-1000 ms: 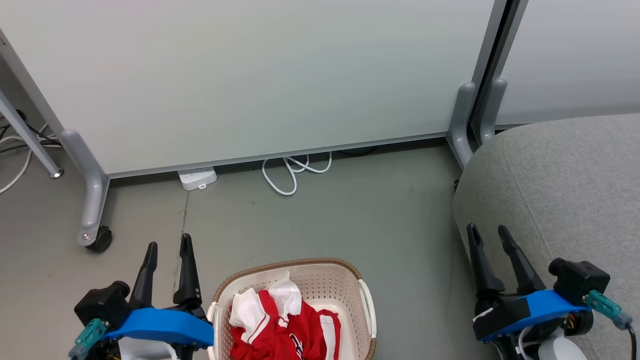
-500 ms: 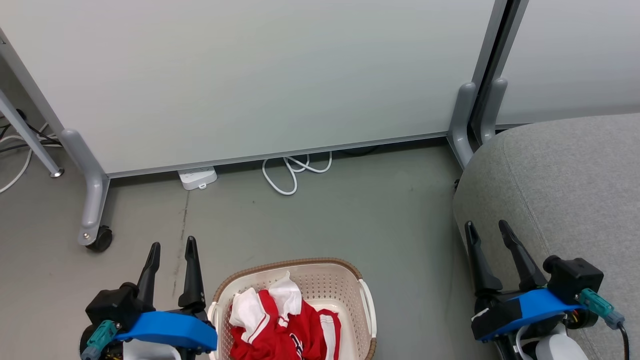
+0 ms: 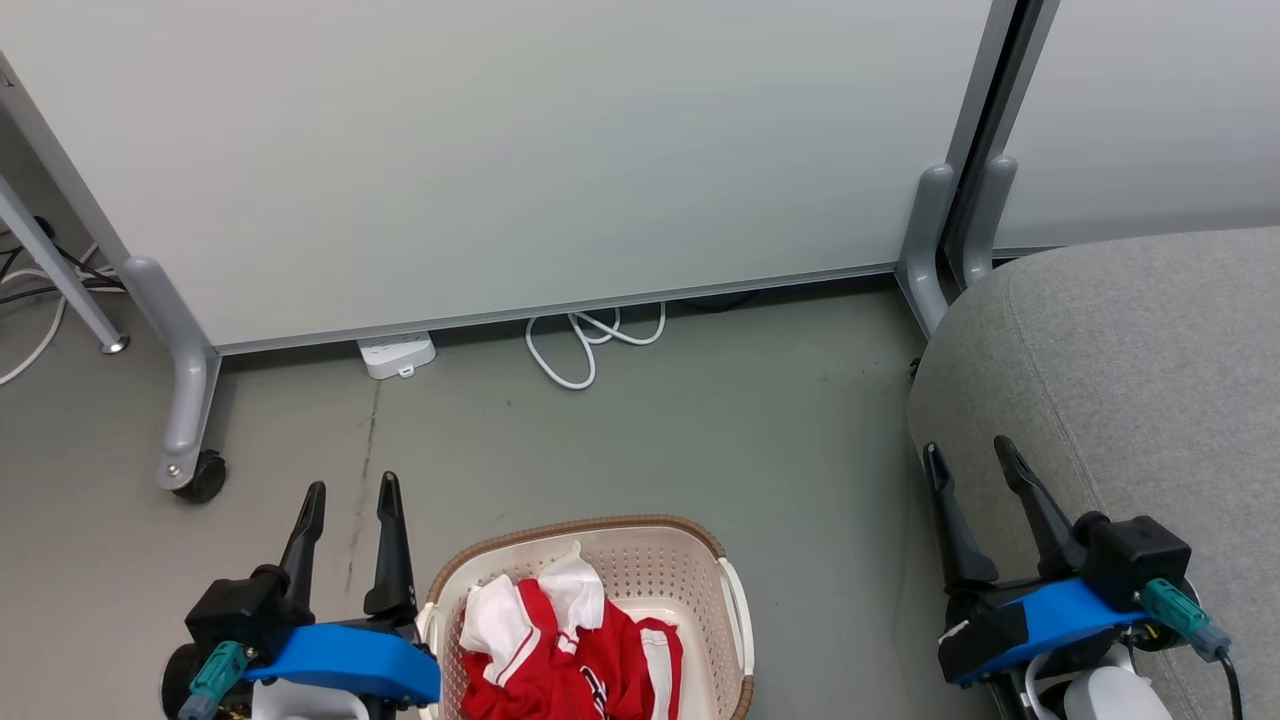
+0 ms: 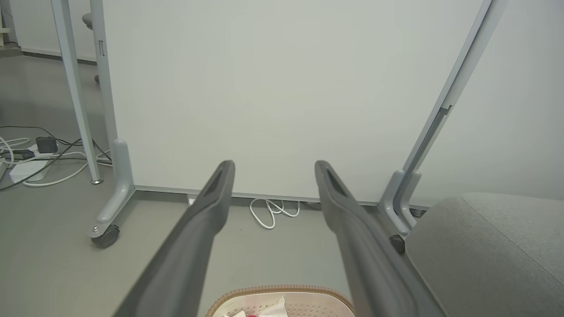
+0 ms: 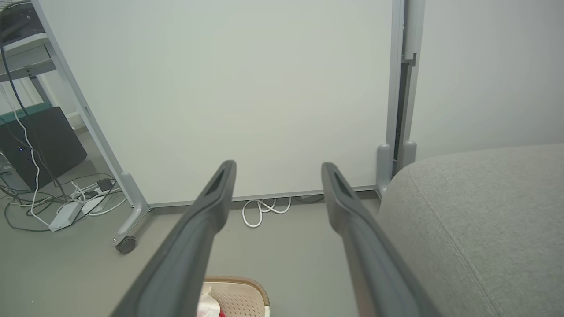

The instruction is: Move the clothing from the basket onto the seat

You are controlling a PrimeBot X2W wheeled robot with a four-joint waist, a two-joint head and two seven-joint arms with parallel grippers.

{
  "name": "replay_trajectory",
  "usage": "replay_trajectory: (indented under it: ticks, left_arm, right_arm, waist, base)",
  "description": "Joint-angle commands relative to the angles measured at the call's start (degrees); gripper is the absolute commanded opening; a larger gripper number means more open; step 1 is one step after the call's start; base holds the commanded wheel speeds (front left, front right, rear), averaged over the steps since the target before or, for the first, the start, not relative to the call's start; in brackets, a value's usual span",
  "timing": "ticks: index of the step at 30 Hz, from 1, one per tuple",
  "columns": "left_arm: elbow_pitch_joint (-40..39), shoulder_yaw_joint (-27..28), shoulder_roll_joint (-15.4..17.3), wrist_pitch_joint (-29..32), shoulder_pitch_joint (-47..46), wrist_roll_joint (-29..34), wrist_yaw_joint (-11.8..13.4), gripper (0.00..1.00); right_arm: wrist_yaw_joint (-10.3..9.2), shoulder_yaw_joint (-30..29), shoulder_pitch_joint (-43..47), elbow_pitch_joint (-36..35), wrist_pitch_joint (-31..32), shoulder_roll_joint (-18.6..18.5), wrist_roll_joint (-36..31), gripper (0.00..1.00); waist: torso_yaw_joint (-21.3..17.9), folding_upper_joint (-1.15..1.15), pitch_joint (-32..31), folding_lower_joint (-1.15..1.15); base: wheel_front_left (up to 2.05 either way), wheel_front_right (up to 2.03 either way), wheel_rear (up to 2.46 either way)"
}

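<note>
The cream perforated basket [image 3: 700, 560] with a brown rim sits on the floor at the bottom centre of the head view; its rim also peeks in at the basket [image 4: 282, 291] and the basket [image 5: 246, 286]. Crumpled red clothing [image 3: 560, 655] with white trim lies inside it. The grey seat [image 3: 1140, 380] fills the right side, also seen as the seat [image 4: 493, 251] and the seat [image 5: 480, 224]. My left gripper [image 3: 351, 490] stands open just left of the basket, nothing between its fingers. My right gripper [image 3: 967, 449] is open over the seat's left edge.
A white partition panel [image 3: 500, 150] on grey castor legs [image 3: 185, 400] stands behind. A white power strip [image 3: 396, 354] and a looped white cable [image 3: 585, 345] lie at its base. Cables and a black box [image 5: 39, 141] sit far left. Bare grey floor [image 3: 720, 430] lies between basket and panel.
Both arms have moved only slightly; the left gripper has shifted a little right, toward the basket. Both stay open. Basket and clothing unchanged.
</note>
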Motion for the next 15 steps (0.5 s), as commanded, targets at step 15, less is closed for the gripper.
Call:
replay_trajectory:
  ticks: [15]
  left_arm:
    - [0.68,-0.38,0.19,-1.02,-0.62,2.40,0.48,1.00]
  right_arm:
    - [0.08,0.10,-0.97,0.58,-1.18,-0.39,-2.91,1.00]
  waist:
    - [-0.01,0.00,-0.06,0.00]
  base:
    - [0.00,0.00,0.00]
